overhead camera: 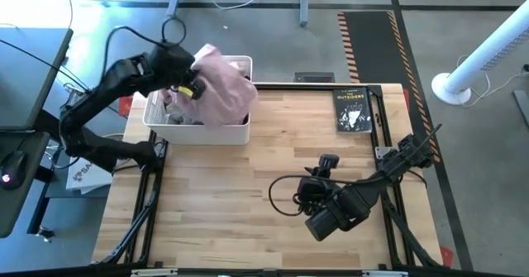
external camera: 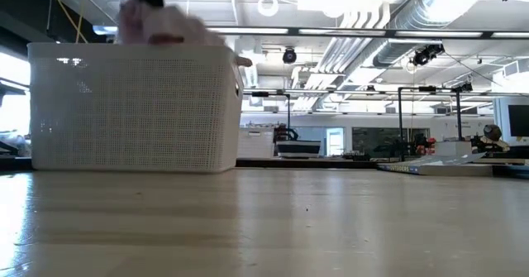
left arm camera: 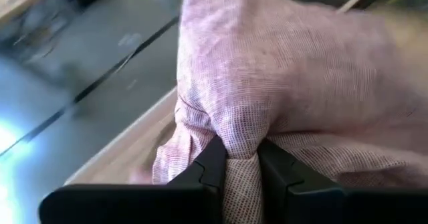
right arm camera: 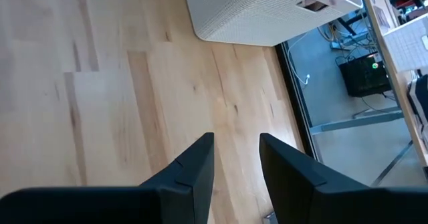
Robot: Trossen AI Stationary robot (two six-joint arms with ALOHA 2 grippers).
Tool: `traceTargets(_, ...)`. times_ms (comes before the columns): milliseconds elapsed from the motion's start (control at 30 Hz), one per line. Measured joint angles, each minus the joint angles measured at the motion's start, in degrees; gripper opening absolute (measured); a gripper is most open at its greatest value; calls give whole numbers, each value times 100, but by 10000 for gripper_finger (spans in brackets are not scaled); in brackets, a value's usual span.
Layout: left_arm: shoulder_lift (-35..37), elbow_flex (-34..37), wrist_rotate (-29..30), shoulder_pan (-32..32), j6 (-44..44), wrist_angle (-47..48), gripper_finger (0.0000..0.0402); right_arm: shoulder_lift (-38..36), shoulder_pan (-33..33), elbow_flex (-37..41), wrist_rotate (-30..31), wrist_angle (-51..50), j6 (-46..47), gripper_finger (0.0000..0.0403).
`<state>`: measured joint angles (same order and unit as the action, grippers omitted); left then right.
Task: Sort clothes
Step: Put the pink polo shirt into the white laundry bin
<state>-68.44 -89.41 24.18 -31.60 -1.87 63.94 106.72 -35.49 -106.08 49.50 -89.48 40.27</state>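
Note:
A pale pink garment (overhead camera: 221, 87) hangs over the white perforated basket (overhead camera: 240, 132) at the table's far left; it also shows above the basket's rim in the low view (external camera: 157, 25). My left gripper (overhead camera: 192, 89) is above the basket, shut on the pink garment (left arm camera: 281, 83). Other pale cloth (overhead camera: 175, 112) lies inside the basket. My right gripper (right arm camera: 235, 158) is open and empty over bare wood at the table's near right (overhead camera: 318, 165). My left gripper pinches a gathered fold of the pink garment (left arm camera: 242, 144) between its two fingers, several layers bunched together. The garment is lifted, spreading out beyond the fingers and draping over the basket's right side.
A black paperback book (overhead camera: 352, 109) lies at the table's far right. The basket (external camera: 132, 107) stands on the far left of the wooden table (overhead camera: 248, 202). A black cable loops in the air from my right arm (overhead camera: 285, 196) to its gripper.

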Motion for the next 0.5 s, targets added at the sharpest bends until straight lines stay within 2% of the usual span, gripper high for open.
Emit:
traceTargets(100,146,892,73,-477,129,-76,39,0,-36,2,11,11,-2,116)
traceTargets(233,51,2090,-233,-1102,217,-328,39,0,-25,0,46,17,-12,116)
traceTargets(400,-243,3528,-758,-1666,392,-1662,39,0,43,-1,117,18,-31,116)
traceTargets(500,-566,4067,-824,-1844,393,-2321,40,0,79,-1,158,17,-95,116)
